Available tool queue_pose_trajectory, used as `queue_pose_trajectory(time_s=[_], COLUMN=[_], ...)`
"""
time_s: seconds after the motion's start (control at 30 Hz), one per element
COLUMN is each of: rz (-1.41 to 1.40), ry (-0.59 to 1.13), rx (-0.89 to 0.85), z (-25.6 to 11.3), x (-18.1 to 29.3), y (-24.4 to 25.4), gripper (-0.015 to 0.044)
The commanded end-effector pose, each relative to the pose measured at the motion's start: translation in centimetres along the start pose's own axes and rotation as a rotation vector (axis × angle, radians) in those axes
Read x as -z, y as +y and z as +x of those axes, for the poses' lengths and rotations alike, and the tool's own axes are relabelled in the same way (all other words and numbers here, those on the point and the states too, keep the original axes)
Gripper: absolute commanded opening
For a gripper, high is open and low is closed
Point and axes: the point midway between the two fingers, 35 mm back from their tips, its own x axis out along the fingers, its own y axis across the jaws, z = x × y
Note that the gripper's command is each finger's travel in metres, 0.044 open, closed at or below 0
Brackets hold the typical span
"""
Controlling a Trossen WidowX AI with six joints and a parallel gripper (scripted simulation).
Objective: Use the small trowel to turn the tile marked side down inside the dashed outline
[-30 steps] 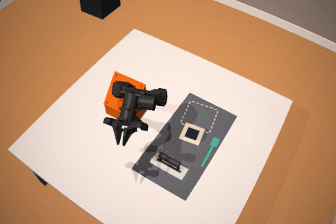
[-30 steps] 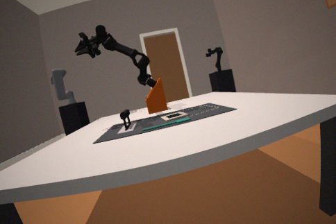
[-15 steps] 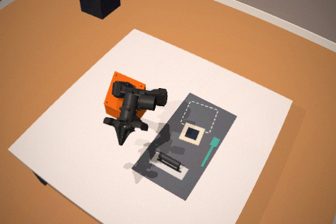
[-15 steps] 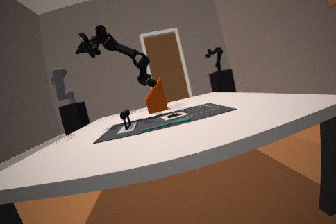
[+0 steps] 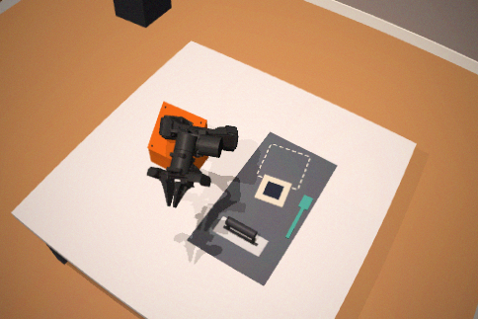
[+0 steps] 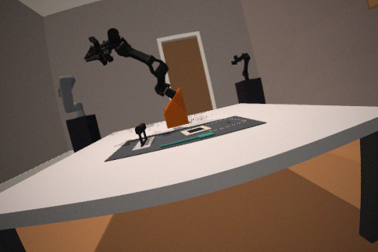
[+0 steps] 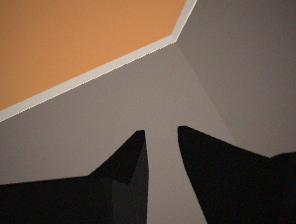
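Observation:
The cream tile (image 5: 273, 190) (image 6: 196, 130) lies flat on the mat, its dark square facing up. It lies mostly outside the dashed outline (image 5: 273, 145), covering part of the outline's nearest edge. A pale flat plate with a raised black bar handle (image 5: 241, 230) (image 6: 140, 128), apparently the trowel, rests at the mat's other end. A teal tool (image 5: 305, 202) (image 6: 207, 135) with a thin handle and small square blade lies along the mat's long edge. My gripper (image 5: 172, 205) (image 6: 85, 57) (image 7: 161, 136) is high above the table, beside the mat. Its fingertips are narrowly apart, with nothing between them.
The dark grey mat (image 5: 296, 149) (image 6: 117, 155) lies on the white table (image 5: 99, 197) (image 6: 234, 151). The arm's orange base (image 5: 158, 129) (image 6: 177, 112) stands beside the mat. Shadows of the arm fall across the mat and table. The wrist view shows only floor and walls beyond the fingers.

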Motion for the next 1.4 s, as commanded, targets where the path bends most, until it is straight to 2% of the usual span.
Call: queue_pose_trajectory(time_s=[0.0,0.57,0.7,1.13,1.37], rz=[0.000,0.000,0.000,0.000,0.010], ry=[0.000,0.000,0.000,0.000,0.010], rx=[0.000,0.000,0.000,0.000,0.008], z=[0.00,0.00,0.00,0.00,-0.17], x=[0.00,0.00,0.00,0.00,0.21], y=[0.00,0.00,0.00,0.00,0.05], gripper=[0.0100,0.0100,0.0000,0.0000,0.0179])
